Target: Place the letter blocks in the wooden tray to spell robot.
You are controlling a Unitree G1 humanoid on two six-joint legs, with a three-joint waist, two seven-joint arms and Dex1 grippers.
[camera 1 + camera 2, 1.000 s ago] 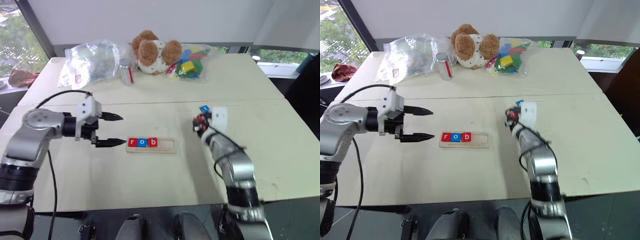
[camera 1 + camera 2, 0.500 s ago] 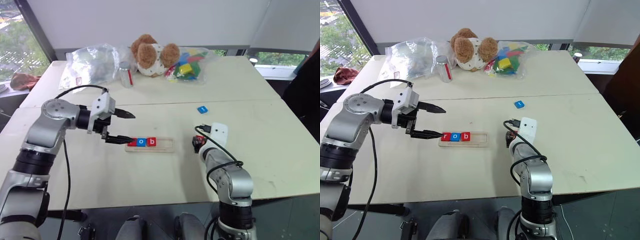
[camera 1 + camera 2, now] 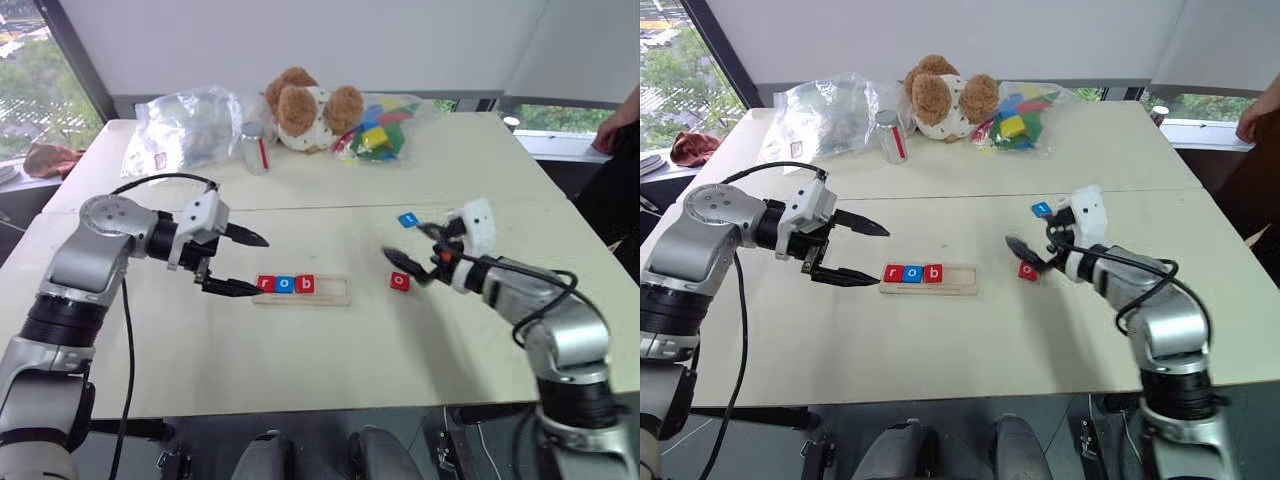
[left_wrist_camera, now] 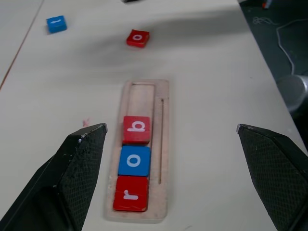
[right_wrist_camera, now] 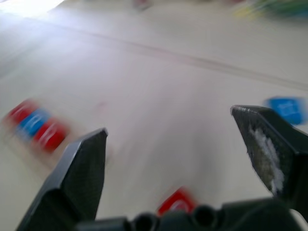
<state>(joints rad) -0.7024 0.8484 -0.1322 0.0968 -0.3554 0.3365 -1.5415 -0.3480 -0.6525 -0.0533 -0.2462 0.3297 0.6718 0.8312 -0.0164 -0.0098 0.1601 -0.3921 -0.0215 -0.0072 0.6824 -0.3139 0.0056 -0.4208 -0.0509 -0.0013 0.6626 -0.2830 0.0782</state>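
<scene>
The wooden tray (image 3: 330,292) lies mid-table with three letter blocks at its left end: red r (image 4: 131,193), blue o (image 4: 134,160), red b (image 4: 137,130). The tray's right half is bare. Just left of it my left gripper (image 3: 245,265) stands open, pointing along the tray, nothing between its fingers. A loose red o block (image 3: 400,281) lies flat on the table right of the tray. A blue block (image 3: 408,219) lies farther back. My right gripper (image 3: 412,245) hovers open just above and behind the red o block, holding nothing.
At the back of the table sit a teddy bear (image 3: 305,105), a clear bag of coloured blocks (image 3: 378,128), another clear bag (image 3: 185,125) and a small jar (image 3: 255,145). A person's hand (image 3: 620,115) rests at the far right edge.
My right gripper has opened and left the red o block lying on the table right of the tray, then lifted and moved a little toward the blue block. The left gripper stays put.
</scene>
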